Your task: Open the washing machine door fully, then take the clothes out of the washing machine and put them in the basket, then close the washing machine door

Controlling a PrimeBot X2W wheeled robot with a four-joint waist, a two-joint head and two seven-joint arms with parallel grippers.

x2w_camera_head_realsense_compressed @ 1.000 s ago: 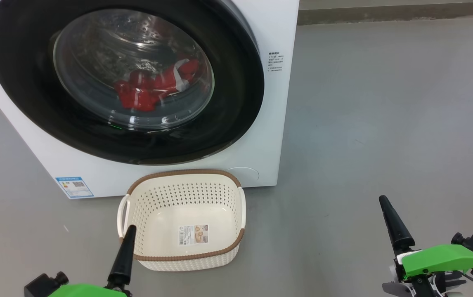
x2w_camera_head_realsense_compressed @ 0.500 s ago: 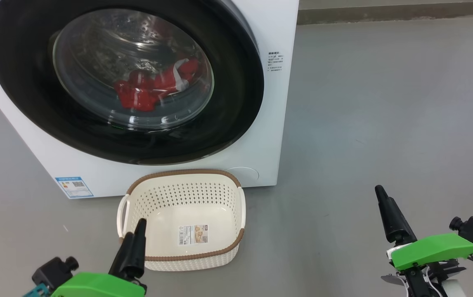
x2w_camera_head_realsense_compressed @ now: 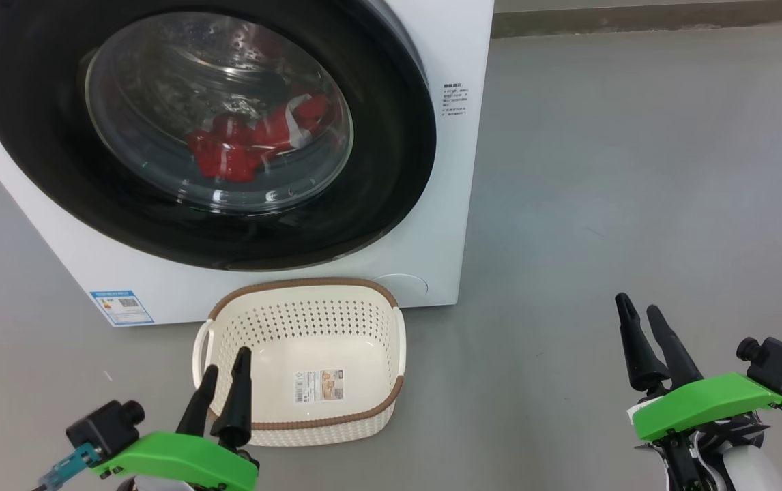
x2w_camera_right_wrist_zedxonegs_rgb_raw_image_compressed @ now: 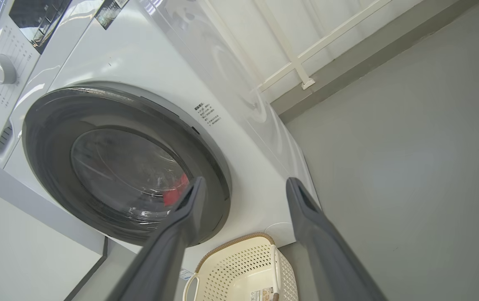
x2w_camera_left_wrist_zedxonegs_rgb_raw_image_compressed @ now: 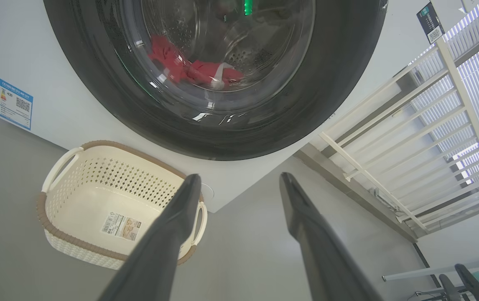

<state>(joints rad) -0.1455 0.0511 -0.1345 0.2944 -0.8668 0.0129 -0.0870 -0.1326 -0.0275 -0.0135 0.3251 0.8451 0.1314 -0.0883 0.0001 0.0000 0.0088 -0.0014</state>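
We see the left gripper [x2w_camera_head_realsense_compressed: 227, 360] and the right gripper [x2w_camera_head_realsense_compressed: 636, 303], both with fingers spread wide and holding nothing. The washing machine door [x2w_camera_head_realsense_compressed: 391, 150] is not yet opened. It lies ahead and above both grippers, with the clothes [x2w_camera_head_realsense_compressed: 248, 146] behind its glass. We judge that its right edge is the side to pull, and the right gripper is nearer to it, over bare floor [x2w_camera_head_realsense_compressed: 636, 170]. The basket [x2w_camera_head_realsense_compressed: 306, 281] stands just before the washing machine [x2w_camera_head_realsense_compressed: 452, 225], under the door and in front of the left gripper.

Shut door [x2w_camera_head_realsense_compressed: 391, 170] bars the clothes [x2w_camera_head_realsense_compressed: 248, 143]; basket [x2w_camera_head_realsense_compressed: 295, 320] stands just beneath; floor [x2w_camera_head_realsense_compressed: 636, 170] rightward lies open.
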